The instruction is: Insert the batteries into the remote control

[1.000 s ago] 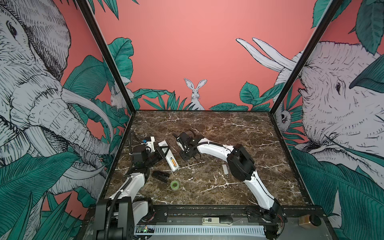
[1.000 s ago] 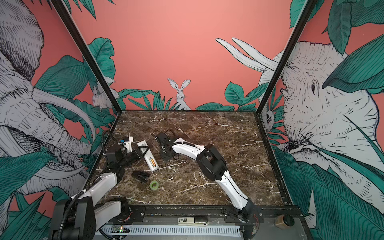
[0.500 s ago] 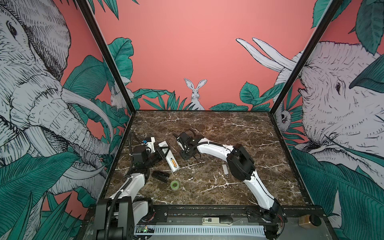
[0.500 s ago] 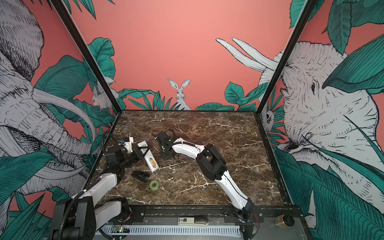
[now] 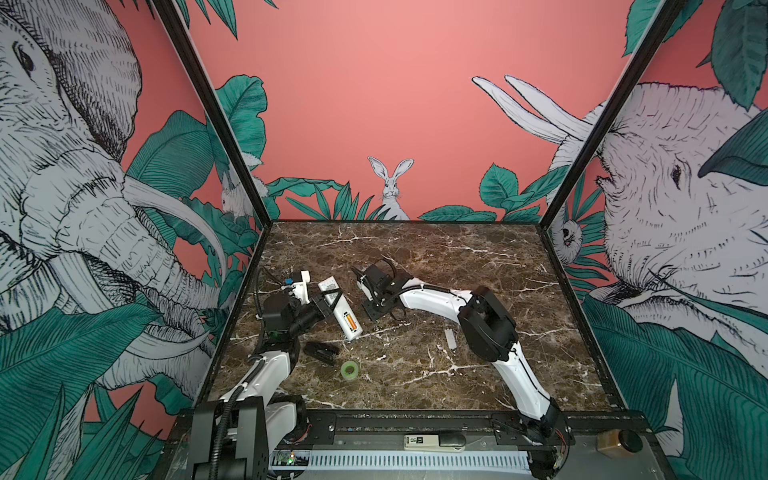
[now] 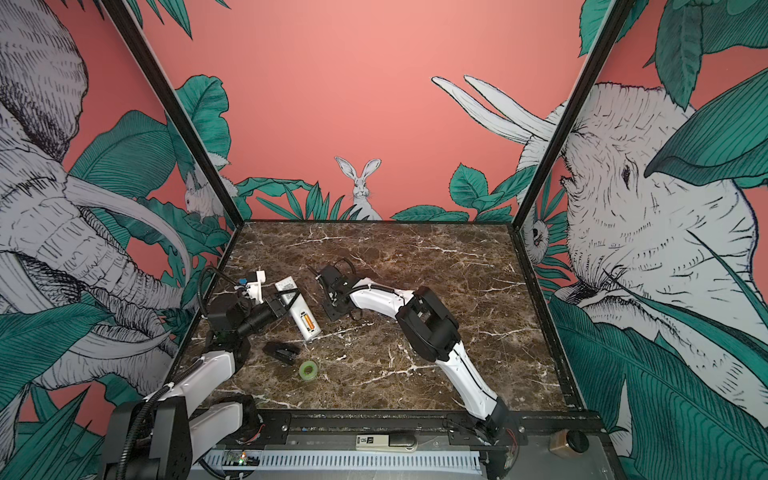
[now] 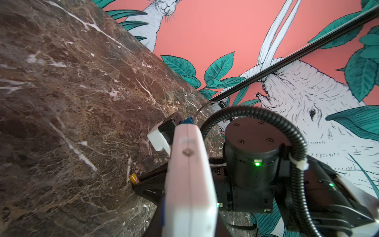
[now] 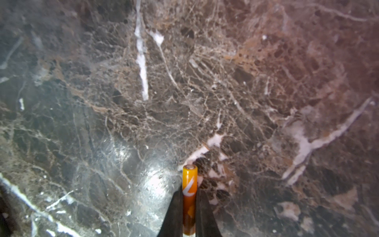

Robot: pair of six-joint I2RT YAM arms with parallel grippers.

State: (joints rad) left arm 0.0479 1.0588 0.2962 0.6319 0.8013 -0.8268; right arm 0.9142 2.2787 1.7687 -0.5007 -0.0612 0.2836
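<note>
Marble table (image 5: 415,257): battery (image 5: 351,322) in remote (image 5: 341,309)

Table (image 5: 415,257): dark brown marble, white veins. Remote (image 5: 343,311) white, one orange battery (image 5: 351,322) in it; second battery (image 8: 189,197) orange with a white mark and silvery tip. Tape (image 5: 350,370) green, cover (image 5: 450,338) grey, arms (image 5: 432,301) white and black; walls (image 5: 374,104) salmon pink with teal leaves (image 5: 241,112), elephants (image 5: 665,199) and rabbit (image 5: 390,187) drawn black on white.
</note>
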